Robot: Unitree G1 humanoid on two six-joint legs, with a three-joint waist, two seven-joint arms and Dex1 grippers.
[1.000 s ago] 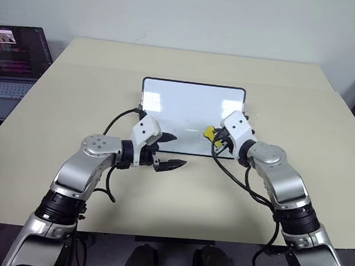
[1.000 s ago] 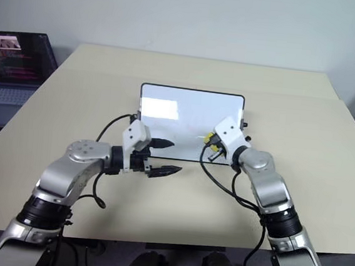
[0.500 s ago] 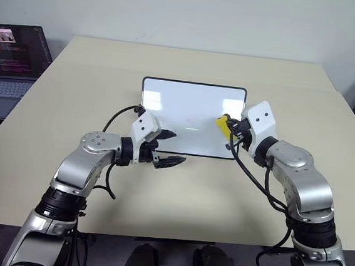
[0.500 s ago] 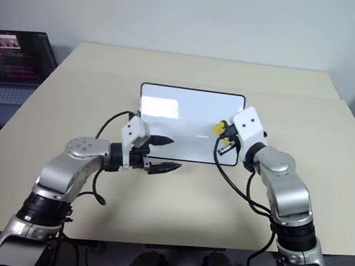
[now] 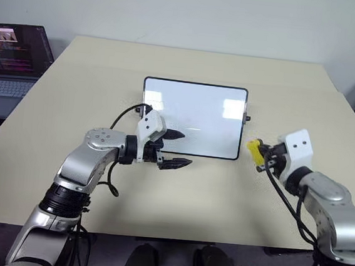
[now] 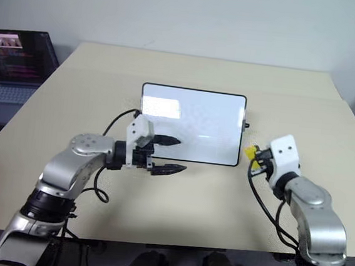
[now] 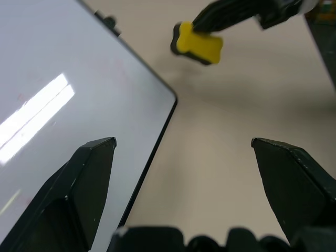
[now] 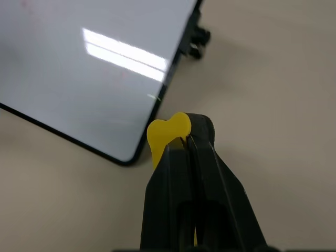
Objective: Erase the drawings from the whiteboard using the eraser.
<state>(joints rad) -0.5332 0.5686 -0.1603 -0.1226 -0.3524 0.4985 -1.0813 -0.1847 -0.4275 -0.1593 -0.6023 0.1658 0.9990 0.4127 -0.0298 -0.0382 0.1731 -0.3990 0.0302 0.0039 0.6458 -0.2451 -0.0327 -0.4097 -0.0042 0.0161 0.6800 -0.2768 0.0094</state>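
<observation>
one laptop sits well off beyond the left gripper, whose fingers are spread wide around nothing, right over the near edge of the one whiteboard. faint red marks are visible on it. beside its right edge, the right gripper pinches the one eraser: probably light and stiff, best gripped across its narrow sides.

Bright, even room light from above, white glare stripes on the shiny whiteboard (strongest toward ten o'clock), soft pale shadows on the table, close black fingers blurry in wrist views
</observation>
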